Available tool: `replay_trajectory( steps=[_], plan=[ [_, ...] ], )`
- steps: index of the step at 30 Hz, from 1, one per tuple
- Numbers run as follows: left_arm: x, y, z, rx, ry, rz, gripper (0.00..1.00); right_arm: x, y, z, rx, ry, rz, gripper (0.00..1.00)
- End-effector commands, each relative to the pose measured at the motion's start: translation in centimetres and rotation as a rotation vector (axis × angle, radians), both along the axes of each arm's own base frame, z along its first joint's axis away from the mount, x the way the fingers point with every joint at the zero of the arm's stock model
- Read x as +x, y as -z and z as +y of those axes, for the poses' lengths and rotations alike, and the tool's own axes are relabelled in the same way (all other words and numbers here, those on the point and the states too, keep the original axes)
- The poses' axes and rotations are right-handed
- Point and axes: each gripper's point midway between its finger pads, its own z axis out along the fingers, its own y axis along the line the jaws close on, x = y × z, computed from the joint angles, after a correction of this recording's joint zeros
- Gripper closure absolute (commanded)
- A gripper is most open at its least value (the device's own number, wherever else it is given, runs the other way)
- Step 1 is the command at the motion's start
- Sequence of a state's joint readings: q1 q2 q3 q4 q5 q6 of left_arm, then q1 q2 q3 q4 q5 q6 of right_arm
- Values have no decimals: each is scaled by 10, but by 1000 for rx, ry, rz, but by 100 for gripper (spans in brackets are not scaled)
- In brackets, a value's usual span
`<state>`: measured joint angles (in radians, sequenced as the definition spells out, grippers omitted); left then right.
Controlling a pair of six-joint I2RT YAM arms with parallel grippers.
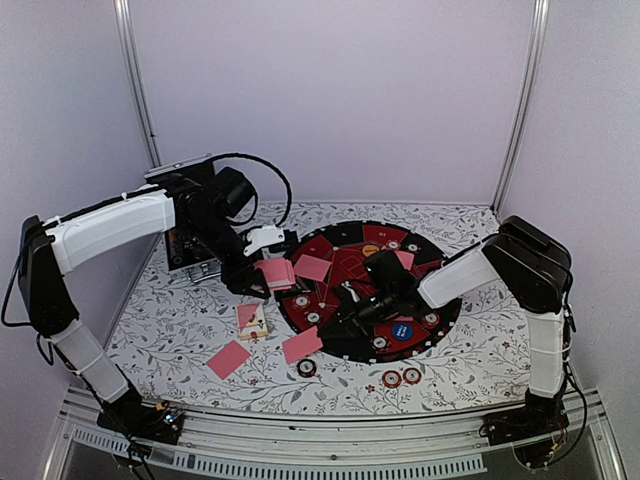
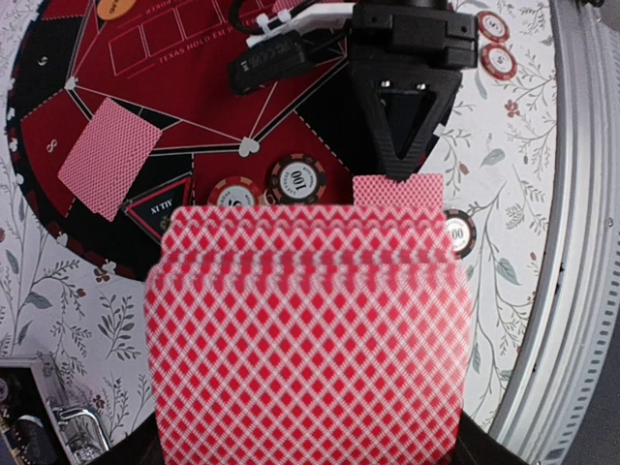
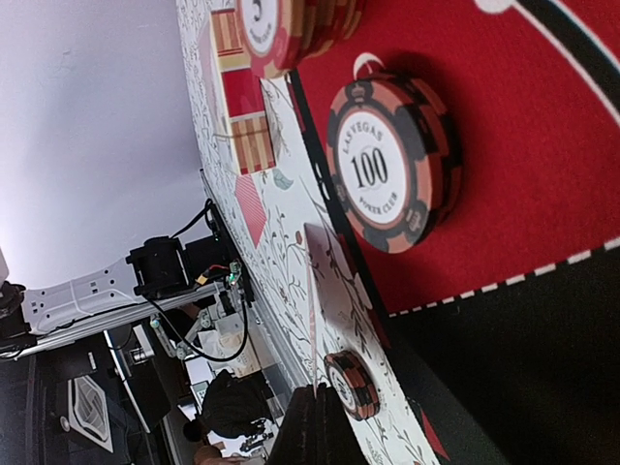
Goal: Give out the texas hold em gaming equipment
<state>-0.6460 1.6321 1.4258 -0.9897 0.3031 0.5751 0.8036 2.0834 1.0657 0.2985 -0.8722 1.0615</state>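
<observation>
My left gripper (image 1: 258,276) is shut on a deck of pink-backed cards (image 2: 308,339), held at the left rim of the round red-and-black mat (image 1: 440,262); the deck hides its jaws. My right gripper (image 2: 397,172) is shut on the edge of a single card (image 2: 397,191), seen edge-on above its fingertips (image 3: 329,412). That card (image 1: 302,344) is low over the mat's near-left rim, beside a dark chip (image 1: 306,367). More cards lie on the mat (image 1: 312,267) and on the cloth (image 1: 228,358). Chips (image 2: 297,179) sit along the mat; a blue disc (image 1: 402,330) and an orange disc (image 2: 116,8) lie on it.
The black silver-edged case (image 1: 185,250) stands at the back left behind my left arm. A card box and a face-down card (image 1: 252,318) lie left of the mat. Two red-and-white chips (image 1: 400,377) rest on the floral cloth near the front rail (image 1: 330,425).
</observation>
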Motion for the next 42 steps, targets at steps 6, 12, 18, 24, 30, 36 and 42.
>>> replay_trajectory(
  steps=[6,12,18,24,30,36,42],
  plan=[
    [2,-10,1,-27,0,-18,100,10,-34,-22,122,32,10,100],
    [1,-9,1,-26,4,-17,100,28,-45,-77,94,125,-15,100],
    [1,-8,0,-29,8,-12,100,42,-41,-139,-2,232,-48,100],
    [2,-7,-1,-27,10,-9,100,59,-26,-185,-145,317,-108,100],
    [2,-7,-1,-24,11,-13,100,71,-11,-206,-299,342,-165,100],
    [2,-7,-2,-28,12,-10,100,82,-17,-213,-361,358,-221,100],
    [2,-8,-2,-30,11,-8,100,91,-16,-216,-399,359,-241,97]
  ],
)
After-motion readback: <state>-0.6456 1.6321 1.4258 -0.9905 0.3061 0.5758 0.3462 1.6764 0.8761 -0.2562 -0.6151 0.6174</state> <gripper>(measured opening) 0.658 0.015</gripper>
